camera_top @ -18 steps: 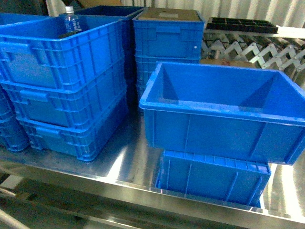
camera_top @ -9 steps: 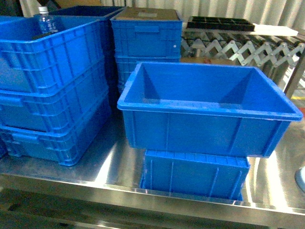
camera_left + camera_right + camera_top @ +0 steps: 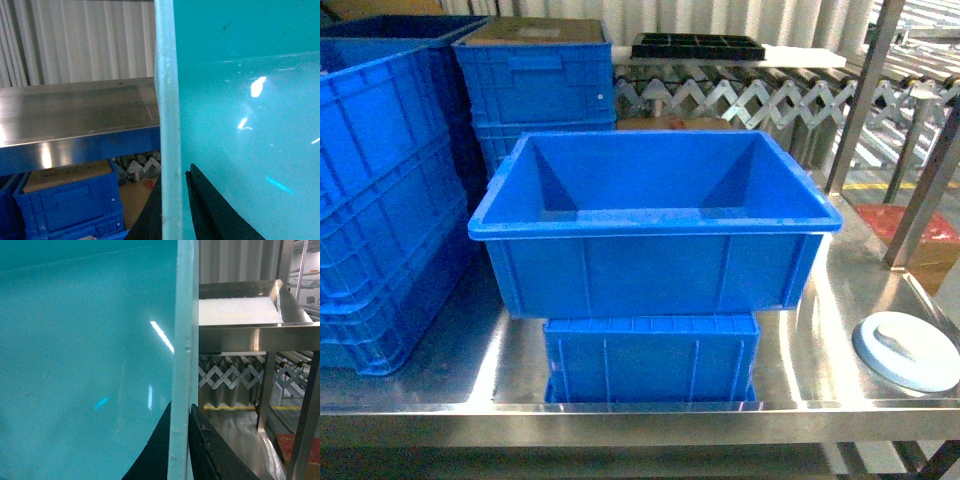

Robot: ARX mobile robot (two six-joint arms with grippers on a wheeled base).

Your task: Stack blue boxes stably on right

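A smooth-walled blue box (image 3: 655, 250) fills the middle of the head view, level and open side up. Under it is a narrower ribbed blue shape (image 3: 650, 358) on the steel table (image 3: 810, 370); I cannot tell whether it is another box or a reflection. Neither gripper shows in the head view. In the left wrist view my left gripper (image 3: 172, 179) is shut on the box's pale rim (image 3: 167, 100), one black finger on each side. The right wrist view shows my right gripper (image 3: 181, 410) clamped on the opposite rim (image 3: 184, 330) in the same way. The box looks turquoise in both wrist views.
Tall stacks of ribbed royal-blue crates stand at the left (image 3: 380, 200) and behind (image 3: 535, 90). A white round lid (image 3: 905, 350) lies at the table's right end. Slanted metal posts (image 3: 865, 100) and a roller conveyor (image 3: 740, 100) are behind on the right.
The head view has swung right: the crate stacks and a water bottle slid off to the left, the held box went from right of centre to the middle, and the white lid came into view.
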